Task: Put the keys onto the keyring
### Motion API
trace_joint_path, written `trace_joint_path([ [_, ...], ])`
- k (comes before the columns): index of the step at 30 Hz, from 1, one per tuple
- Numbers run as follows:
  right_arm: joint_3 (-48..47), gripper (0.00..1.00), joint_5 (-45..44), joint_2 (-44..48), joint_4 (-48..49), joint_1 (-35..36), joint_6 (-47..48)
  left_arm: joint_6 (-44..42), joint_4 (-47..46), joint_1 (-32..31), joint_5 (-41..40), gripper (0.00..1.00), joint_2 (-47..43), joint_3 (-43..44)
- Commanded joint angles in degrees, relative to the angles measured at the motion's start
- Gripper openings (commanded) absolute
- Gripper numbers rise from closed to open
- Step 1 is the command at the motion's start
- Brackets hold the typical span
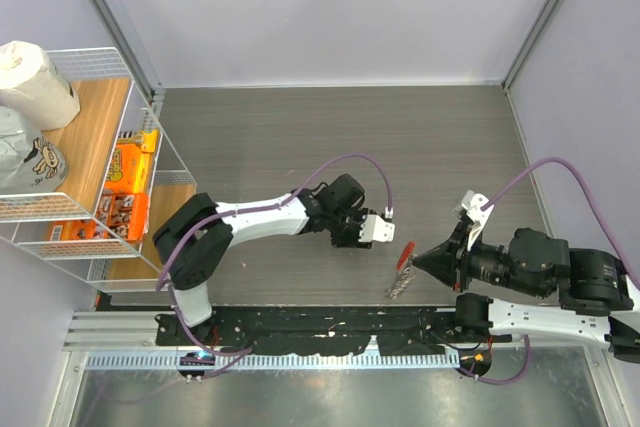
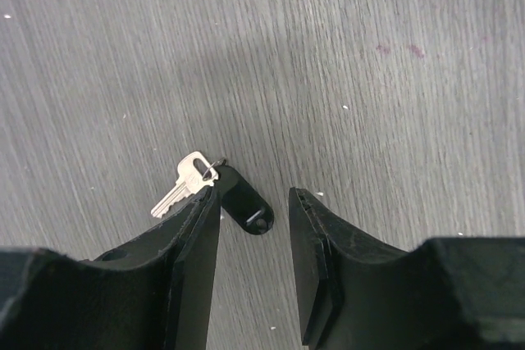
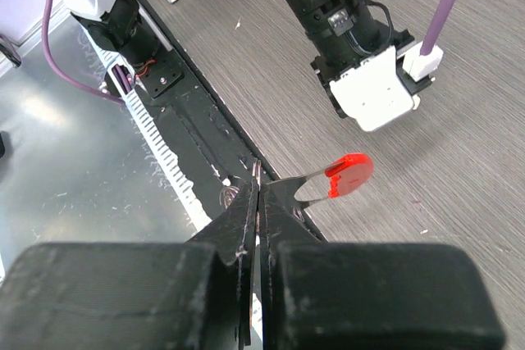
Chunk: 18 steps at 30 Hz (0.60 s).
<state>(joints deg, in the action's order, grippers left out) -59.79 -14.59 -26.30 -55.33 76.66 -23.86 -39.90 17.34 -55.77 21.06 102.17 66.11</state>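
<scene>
The right claw [image 3: 258, 190] is clenched on the keyring [image 3: 349, 175], presenting its red end toward the other arm, probably for threading, while the left claw [image 2: 254, 193] hangs with jaws apart over the key [image 2: 184, 183] lying flat on the worktop [image 2: 369, 79], seemingly ready to pinch it.

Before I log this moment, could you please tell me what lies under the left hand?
A small silver metal key with a black oval tag lies on the grey wood-grain table below the open left hand. The tag's near edge shows between the fingers.
</scene>
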Motion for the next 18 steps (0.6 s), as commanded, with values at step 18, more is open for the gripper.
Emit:
trace_joint_path([
  [18, 2.6, 0.05, 1.2, 5.6, 4.0, 0.3, 1.3, -5.0, 3.4, -0.3, 0.0, 0.42, 6.5, 9.7],
])
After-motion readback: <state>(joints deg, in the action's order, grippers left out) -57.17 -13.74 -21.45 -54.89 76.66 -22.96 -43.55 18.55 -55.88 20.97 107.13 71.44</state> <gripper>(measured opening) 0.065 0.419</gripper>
